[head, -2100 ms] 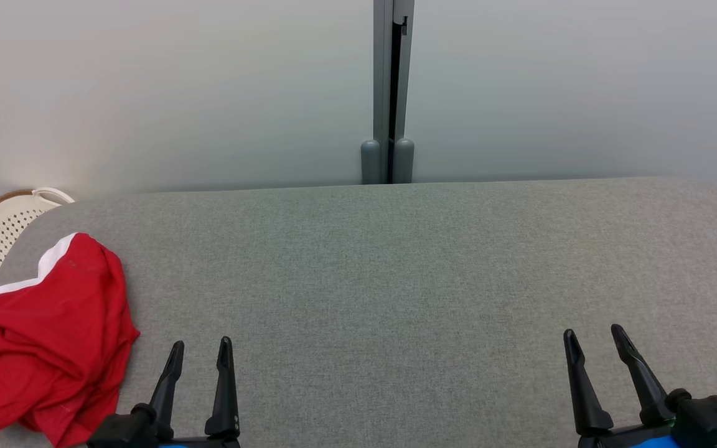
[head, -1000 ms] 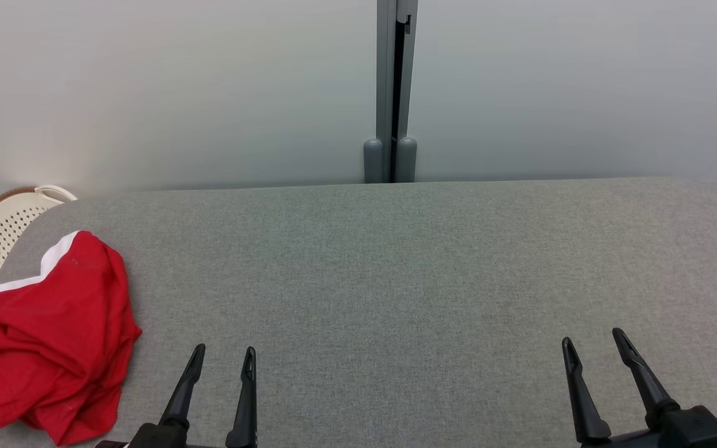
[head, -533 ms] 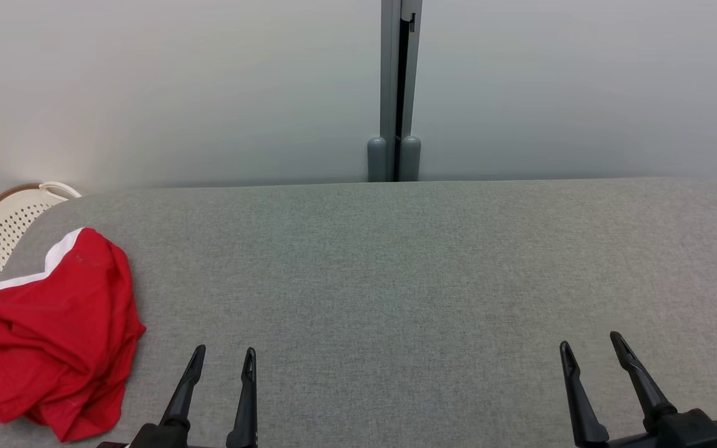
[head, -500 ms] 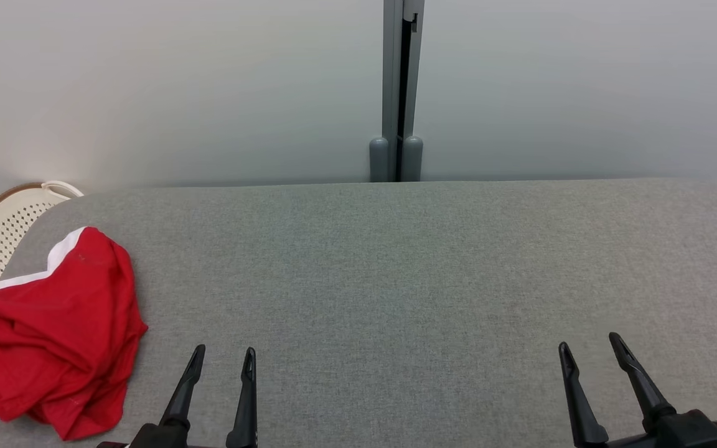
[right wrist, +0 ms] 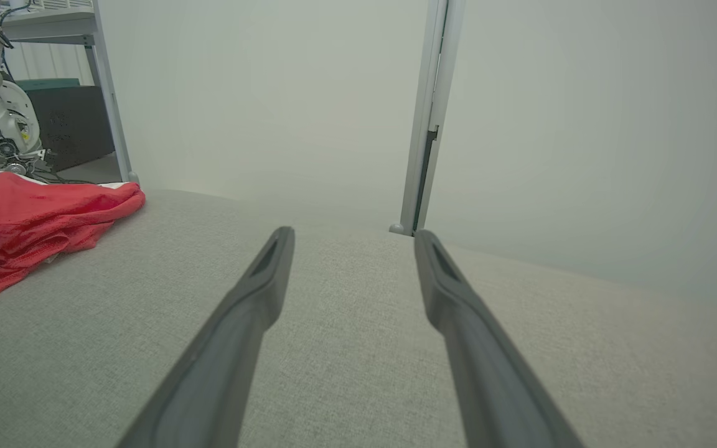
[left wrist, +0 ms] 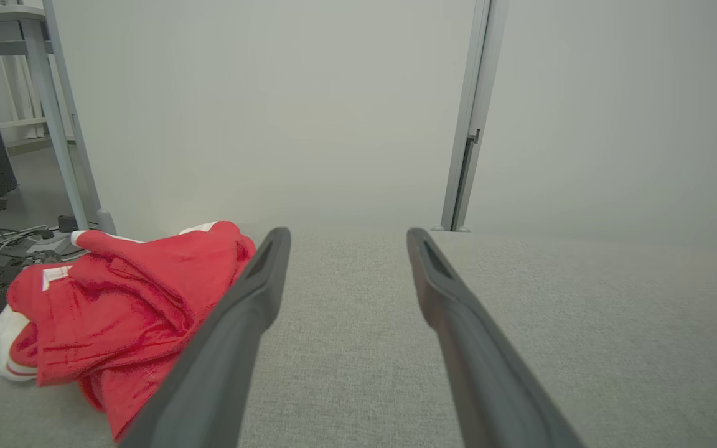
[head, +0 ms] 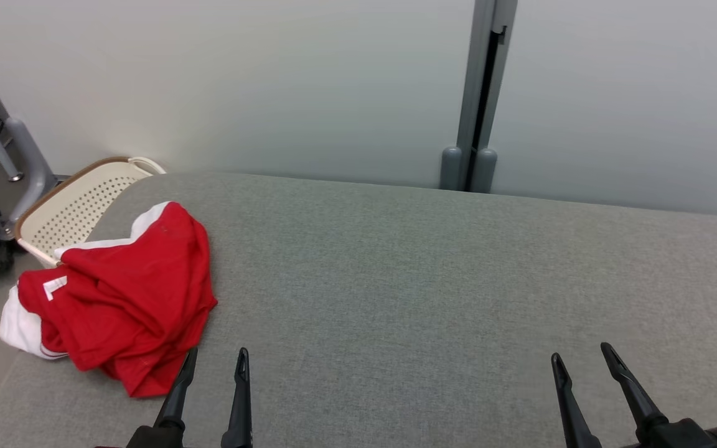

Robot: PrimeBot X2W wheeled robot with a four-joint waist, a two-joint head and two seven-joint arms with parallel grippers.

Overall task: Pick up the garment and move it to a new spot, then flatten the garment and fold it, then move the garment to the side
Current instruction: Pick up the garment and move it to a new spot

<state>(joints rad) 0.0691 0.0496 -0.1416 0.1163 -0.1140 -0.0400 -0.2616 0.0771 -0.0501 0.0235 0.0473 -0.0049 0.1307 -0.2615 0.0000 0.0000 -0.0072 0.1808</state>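
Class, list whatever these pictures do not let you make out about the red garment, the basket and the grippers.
- Red garment, head view: crumpled, so its folds hide what kind it is.
- White mark on it: too small and creased to read.
- Basket, head view: table and garment cover its near part.
- Garment's near corner, left wrist view: behind a finger of the left gripper.
- Right gripper, head view: base cut off by the bottom edge.

Head camera turned left; basket (head: pixel 75 208) and whole garment (head: pixel 128 292) now in frame.
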